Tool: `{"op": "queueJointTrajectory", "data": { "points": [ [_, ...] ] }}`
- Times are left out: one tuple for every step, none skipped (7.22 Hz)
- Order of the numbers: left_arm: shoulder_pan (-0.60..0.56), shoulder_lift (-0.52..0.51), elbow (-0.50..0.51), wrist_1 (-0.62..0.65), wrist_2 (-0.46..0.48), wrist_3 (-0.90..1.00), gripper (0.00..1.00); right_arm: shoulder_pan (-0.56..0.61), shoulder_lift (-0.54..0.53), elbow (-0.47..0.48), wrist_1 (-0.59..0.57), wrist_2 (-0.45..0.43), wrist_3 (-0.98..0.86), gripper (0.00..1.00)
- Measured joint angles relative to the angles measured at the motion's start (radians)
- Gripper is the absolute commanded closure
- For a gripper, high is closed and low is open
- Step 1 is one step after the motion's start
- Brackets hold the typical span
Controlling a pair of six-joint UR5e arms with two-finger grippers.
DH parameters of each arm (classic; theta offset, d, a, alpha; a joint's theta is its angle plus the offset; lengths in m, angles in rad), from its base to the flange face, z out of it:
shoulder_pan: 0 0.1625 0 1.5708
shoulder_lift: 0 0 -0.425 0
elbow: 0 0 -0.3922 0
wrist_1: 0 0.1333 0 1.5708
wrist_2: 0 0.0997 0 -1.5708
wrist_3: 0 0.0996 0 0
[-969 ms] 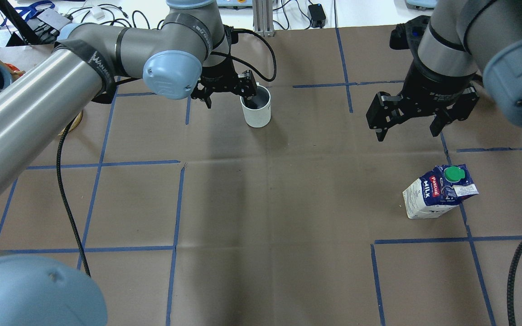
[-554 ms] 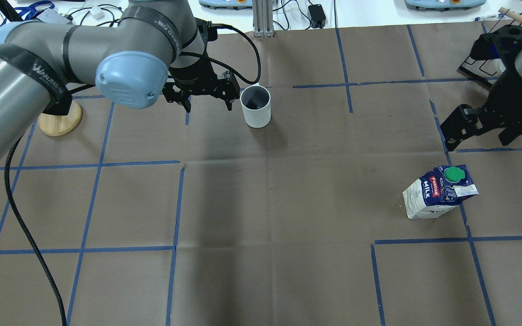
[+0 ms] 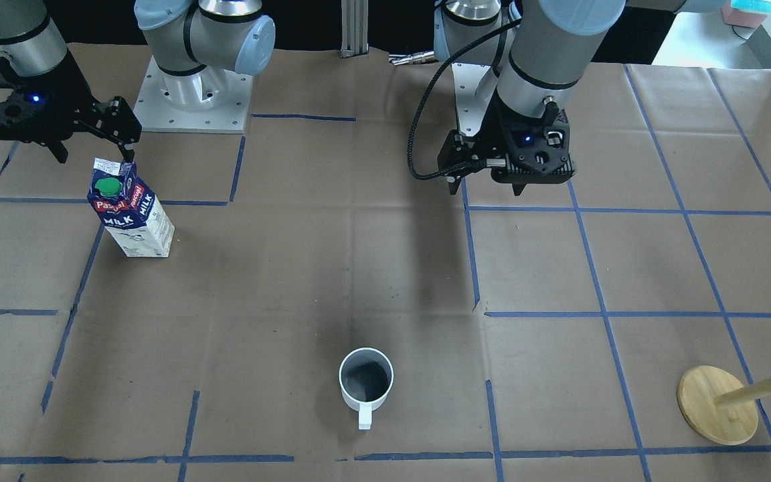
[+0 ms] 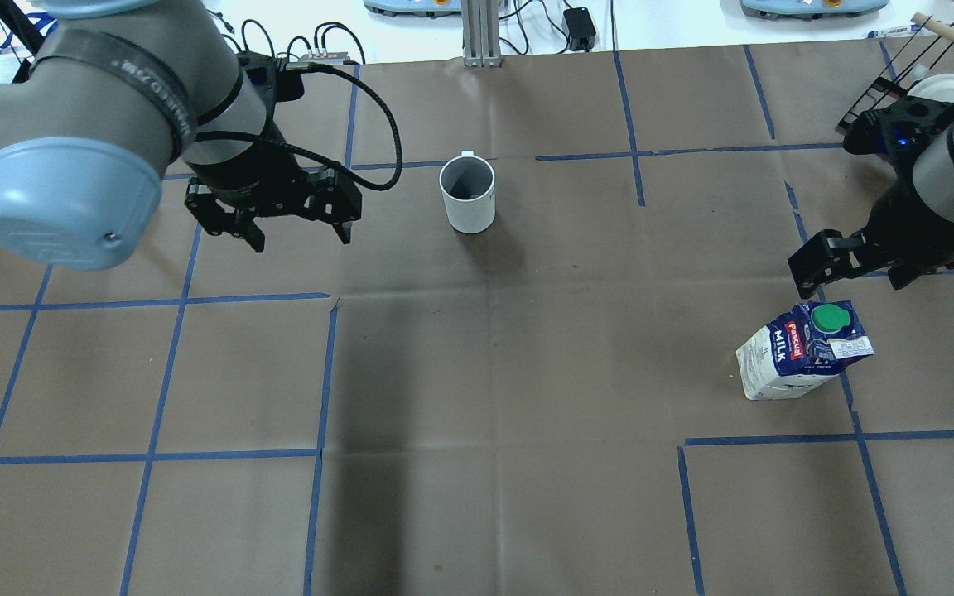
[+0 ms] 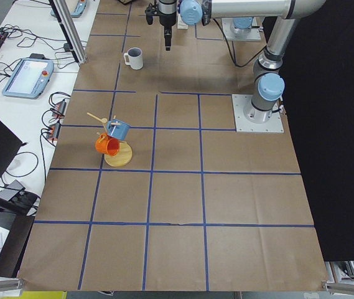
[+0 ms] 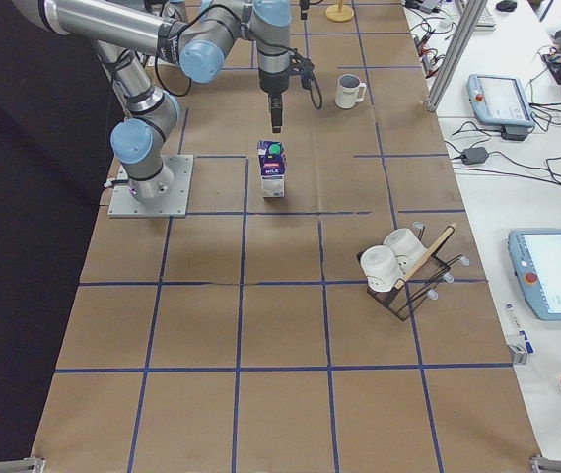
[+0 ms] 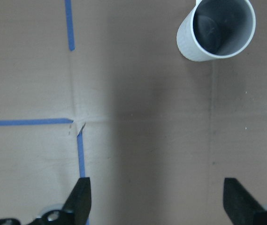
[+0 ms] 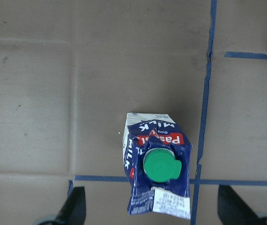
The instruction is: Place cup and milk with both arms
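Note:
The white cup (image 4: 467,194) stands upright at the far middle of the table, its handle turned away from the robot; it also shows in the front view (image 3: 366,381) and the left wrist view (image 7: 216,28). The milk carton (image 4: 800,352) stands upright on the right, with its green cap in the right wrist view (image 8: 159,165). My left gripper (image 4: 301,240) is open and empty, well to the left of the cup. My right gripper (image 4: 854,285) is open and empty, hovering just beyond and above the carton (image 3: 130,214).
A wooden mug stand (image 3: 717,405) with a blue and an orange mug stands at the table's far left. A black wire rack (image 6: 398,271) with white cups sits at the far right. Blue tape lines grid the brown paper cover (image 4: 493,372).
My left gripper has drawn back from the cup's rim, going left and toward the robot. My right gripper swung out to the right, then came in close over the carton. Cup and carton have not moved.

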Motion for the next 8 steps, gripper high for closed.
{"op": "queueJointTrajectory", "data": {
  "points": [
    [0.026, 0.046, -0.017, -0.061, 0.002, 0.023, 0.00, -0.003, 0.001, 0.047, -0.066, 0.000, -0.019, 0.00],
    [0.039, 0.072, -0.023, -0.094, 0.002, 0.034, 0.00, -0.005, 0.002, 0.095, -0.128, 0.001, -0.038, 0.00],
    [0.045, 0.086, -0.026, -0.105, -0.002, 0.038, 0.00, -0.007, 0.010, 0.128, -0.179, 0.002, -0.048, 0.00],
    [0.050, 0.096, -0.028, -0.108, -0.008, 0.040, 0.00, -0.013, 0.032, 0.146, -0.212, 0.001, -0.055, 0.00],
    [0.055, 0.100, -0.029, -0.109, -0.011, 0.039, 0.00, -0.023, 0.051, 0.152, -0.227, 0.000, -0.058, 0.00],
    [0.058, 0.100, -0.029, -0.109, -0.013, 0.037, 0.00, -0.031, 0.061, 0.154, -0.233, -0.002, -0.060, 0.00],
    [0.063, 0.099, -0.027, -0.109, -0.014, 0.037, 0.00, -0.034, 0.064, 0.154, -0.234, -0.003, -0.060, 0.06],
    [0.071, 0.101, -0.025, -0.108, -0.014, 0.038, 0.00, -0.035, 0.064, 0.155, -0.232, -0.004, -0.057, 0.08]
  ]
}}
